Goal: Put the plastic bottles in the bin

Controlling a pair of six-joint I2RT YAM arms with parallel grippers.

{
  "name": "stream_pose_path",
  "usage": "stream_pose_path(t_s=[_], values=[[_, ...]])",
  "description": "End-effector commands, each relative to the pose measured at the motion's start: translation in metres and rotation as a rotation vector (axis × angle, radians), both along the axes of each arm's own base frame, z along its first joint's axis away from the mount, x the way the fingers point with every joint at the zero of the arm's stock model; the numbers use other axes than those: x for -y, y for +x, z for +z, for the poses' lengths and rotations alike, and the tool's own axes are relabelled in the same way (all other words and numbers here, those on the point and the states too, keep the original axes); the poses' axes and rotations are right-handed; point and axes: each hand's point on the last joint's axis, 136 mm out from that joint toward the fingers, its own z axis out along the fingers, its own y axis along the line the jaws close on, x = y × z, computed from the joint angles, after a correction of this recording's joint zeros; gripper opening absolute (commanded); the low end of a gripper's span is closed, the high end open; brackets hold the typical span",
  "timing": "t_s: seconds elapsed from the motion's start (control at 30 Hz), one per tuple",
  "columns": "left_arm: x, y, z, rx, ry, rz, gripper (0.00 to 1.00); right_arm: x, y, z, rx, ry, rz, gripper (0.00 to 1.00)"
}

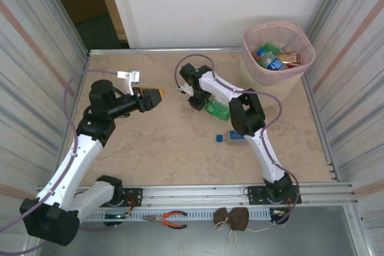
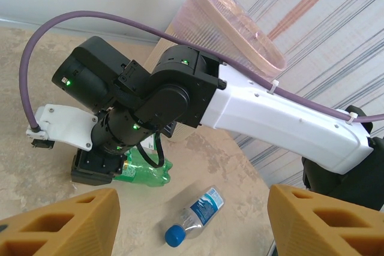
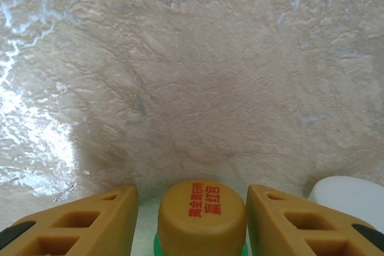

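Left arm: left arm rises from its base at the near left, bends at the elbow and points its wrist rightward toward the middle of the surface.
Left pincer: left pincer is held above the surface, its orange fingers wide apart with nothing between them, facing the right arm's wrist.
Right arm: right arm climbs from the near right, folds at a black elbow and runs its white forearm back and left, with the wrist turned down to the surface.
Right pincer: right pincer is down at one end of the green bottle. Its fingers stand apart on either side of the orange cap, with a narrow gap on the left and the other finger right at the cap.
Green bottle: lies on its side mid-surface, under the right wrist.
Clear bottle: clear bottle, blue-capped, lies on the surface just nearer than the green one, apart from it.
Bin: bin, pale pink with latticed sides, stands upright at the far right corner, well apart from both loose bottles.
Bin contents: bottles in the bin are heaped together, showing green plastic and blue and red labels.
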Motion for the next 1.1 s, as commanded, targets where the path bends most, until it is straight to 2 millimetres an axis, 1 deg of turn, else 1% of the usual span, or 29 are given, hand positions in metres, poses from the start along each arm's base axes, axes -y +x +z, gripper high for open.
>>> stream_pose_path(t_s=[0.0,0.1,0.23,0.4,0.5,0.6,0.7,0.87,1.07], values=[[-0.003,0.001,0.005,0.022,-0.013,0.011,0.66,0.005,-0.002,-0.001,-0.017,-0.035,0.021,0.47],[-0.003,0.001,0.005,0.022,-0.013,0.011,0.66,0.004,-0.002,0.001,-0.016,-0.031,0.021,0.44],[-0.003,0.001,0.005,0.021,-0.015,0.013,0.66,0.001,-0.002,0.009,-0.005,-0.015,0.024,0.39],[-0.002,0.002,0.005,0.023,-0.018,0.012,0.66,-0.006,-0.004,0.032,0.018,0.038,0.020,0.36],[-0.002,0.003,0.005,0.023,-0.019,0.012,0.66,-0.012,-0.006,0.054,0.034,0.097,0.010,0.36],[-0.002,0.003,0.005,0.024,-0.020,0.012,0.66,-0.019,-0.009,0.078,0.045,0.177,-0.003,0.36],[-0.002,0.004,0.004,0.023,-0.021,0.013,0.66,-0.029,-0.013,0.107,0.064,0.282,-0.013,0.36],[-0.002,0.004,0.005,0.023,-0.024,0.012,0.66,-0.039,-0.015,0.167,0.123,0.456,-0.023,0.35],[-0.001,0.006,0.005,0.025,-0.027,0.011,0.66,-0.038,-0.020,0.240,0.213,0.642,-0.030,0.35]])
